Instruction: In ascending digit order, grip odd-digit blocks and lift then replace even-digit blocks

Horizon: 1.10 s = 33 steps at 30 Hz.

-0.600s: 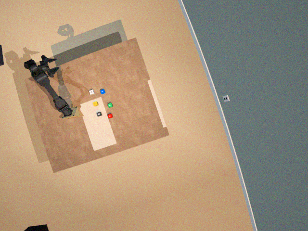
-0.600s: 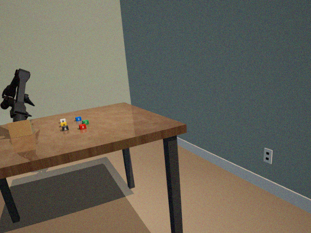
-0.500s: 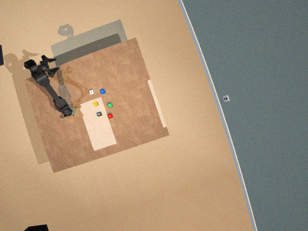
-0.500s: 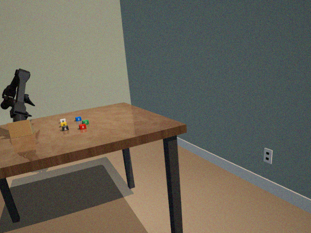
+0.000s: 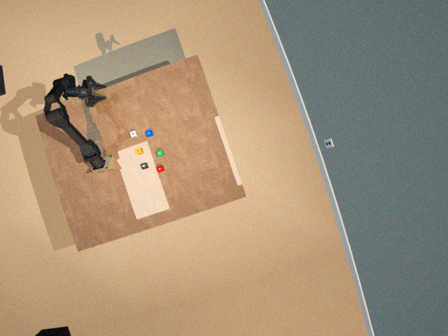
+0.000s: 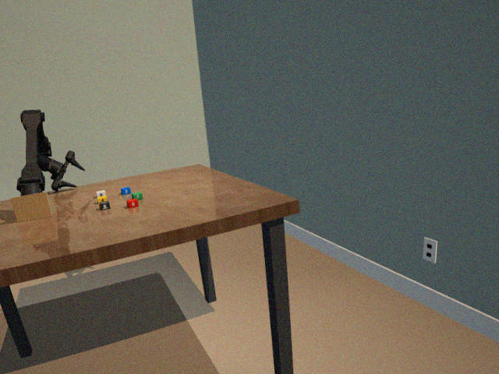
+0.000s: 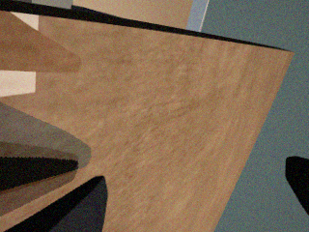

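Note:
Six small blocks stand apart on the table: a white block, a blue block, a yellow block, a green block, a black block and a red block. Their digits are too small to read surely. My gripper is open and empty. It is raised above the table, off to the white block's side, away from all the blocks. No block shows in the wrist view.
The wooden table carries the arm, with a tan panel at its base. A bright light patch lies under the yellow and black blocks. A blue-grey wall stands beyond the table.

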Tool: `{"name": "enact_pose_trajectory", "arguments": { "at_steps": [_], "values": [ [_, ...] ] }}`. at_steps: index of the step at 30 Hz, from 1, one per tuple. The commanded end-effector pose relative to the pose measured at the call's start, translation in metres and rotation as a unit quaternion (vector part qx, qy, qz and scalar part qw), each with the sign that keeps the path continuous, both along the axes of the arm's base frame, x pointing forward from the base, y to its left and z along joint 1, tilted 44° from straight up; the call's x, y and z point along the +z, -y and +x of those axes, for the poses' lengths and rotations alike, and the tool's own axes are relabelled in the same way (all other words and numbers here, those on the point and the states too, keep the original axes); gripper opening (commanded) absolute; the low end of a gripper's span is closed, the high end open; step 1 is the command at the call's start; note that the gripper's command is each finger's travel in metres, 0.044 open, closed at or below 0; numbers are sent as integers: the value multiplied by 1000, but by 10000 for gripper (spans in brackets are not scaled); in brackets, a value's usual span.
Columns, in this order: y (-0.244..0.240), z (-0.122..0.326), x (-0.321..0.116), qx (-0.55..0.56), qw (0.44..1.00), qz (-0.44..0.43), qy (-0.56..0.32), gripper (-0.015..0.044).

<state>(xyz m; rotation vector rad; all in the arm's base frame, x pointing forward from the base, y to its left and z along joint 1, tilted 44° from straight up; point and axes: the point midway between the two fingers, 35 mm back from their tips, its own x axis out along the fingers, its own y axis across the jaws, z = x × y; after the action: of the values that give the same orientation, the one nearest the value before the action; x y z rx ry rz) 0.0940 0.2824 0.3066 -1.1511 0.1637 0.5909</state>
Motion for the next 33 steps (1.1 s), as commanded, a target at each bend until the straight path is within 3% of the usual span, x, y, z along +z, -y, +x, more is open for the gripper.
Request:
{"name": "enact_pose_trajectory", "arguments": {
  "at_steps": [1, 8, 20, 33],
  "values": [
    [13, 46, -2, -51, 998, -2, -37, 400],
    [42, 113, -27, -118, 986, -45, -105, 400],
    [128, 195, -122, -222, 913, -142, -311, 400],
    [253, 216, -205, -289, 778, -58, -554, 400]
  ]
}}
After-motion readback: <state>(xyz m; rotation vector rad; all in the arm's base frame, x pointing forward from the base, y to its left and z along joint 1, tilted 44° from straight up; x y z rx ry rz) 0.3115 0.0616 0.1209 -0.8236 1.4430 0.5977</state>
